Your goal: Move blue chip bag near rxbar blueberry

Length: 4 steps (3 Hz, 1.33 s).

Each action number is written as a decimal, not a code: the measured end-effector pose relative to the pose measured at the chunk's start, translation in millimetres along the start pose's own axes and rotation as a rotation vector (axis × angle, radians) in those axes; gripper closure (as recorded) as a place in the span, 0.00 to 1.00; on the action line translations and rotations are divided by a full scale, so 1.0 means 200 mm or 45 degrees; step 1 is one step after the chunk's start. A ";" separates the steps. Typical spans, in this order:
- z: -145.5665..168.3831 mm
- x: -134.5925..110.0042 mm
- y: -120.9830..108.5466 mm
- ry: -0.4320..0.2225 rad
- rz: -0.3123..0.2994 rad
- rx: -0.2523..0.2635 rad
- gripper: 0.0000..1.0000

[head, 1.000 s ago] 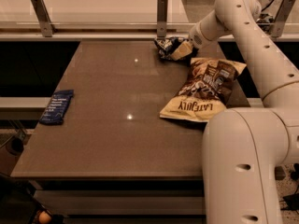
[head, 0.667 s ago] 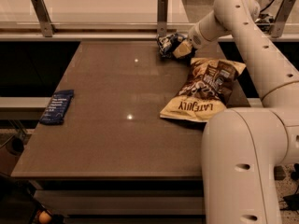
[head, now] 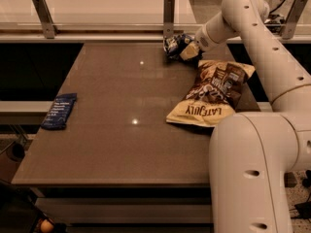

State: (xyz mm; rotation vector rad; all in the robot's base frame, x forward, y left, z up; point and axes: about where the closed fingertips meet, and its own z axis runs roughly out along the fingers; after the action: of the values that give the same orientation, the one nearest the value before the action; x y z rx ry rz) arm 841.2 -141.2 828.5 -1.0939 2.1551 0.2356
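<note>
Brown tabletop (head: 121, 149) is catching the ceiling lights as two small glints. A glass rail with metal posts (head: 168, 13) is running along its far edge.

White arm (head: 257, 38) is reaching in from the right toward that far edge. The gripper (head: 189, 51) is sitting low at the right end of the small blue chip bag (head: 174, 43), touching it. It is clamped on the foil, not only pressing against it.

Blue chip bag is lying crumpled at the foot of the middle post, just beyond the top of the big tan chip bag (head: 212, 93). Blueberry bar (head: 59, 110) is lying flat at the left edge, well apart from it, with the width of the table between them.

Handling, as I am judging it:
- The bag is looking very light, mostly air and foil.
- The skin is looking soft and wrinkly, likely slick, and giving way under pressure.
- The contents are probably brittle, so squeezing across the puffed middle is risking crushed chips and a slipping hold.
- The better purchase is looking like a crimped end seam or a bunched fold — flat layers that a pinch can bite.
- The bar is thin and probably skids easily, so the bag is wanting a gentle set-down beside it, not on it.
</note>
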 end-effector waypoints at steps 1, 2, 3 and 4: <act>0.00 0.00 0.00 0.000 0.000 0.000 1.00; 0.00 0.00 0.00 0.000 0.000 0.000 1.00; 0.00 0.00 0.00 0.000 0.000 0.000 1.00; -0.21 -0.10 0.03 -0.012 -0.063 0.042 1.00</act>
State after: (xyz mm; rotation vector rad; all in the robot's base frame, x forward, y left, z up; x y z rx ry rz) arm 824.0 -142.2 871.8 -1.1241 2.1136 0.1813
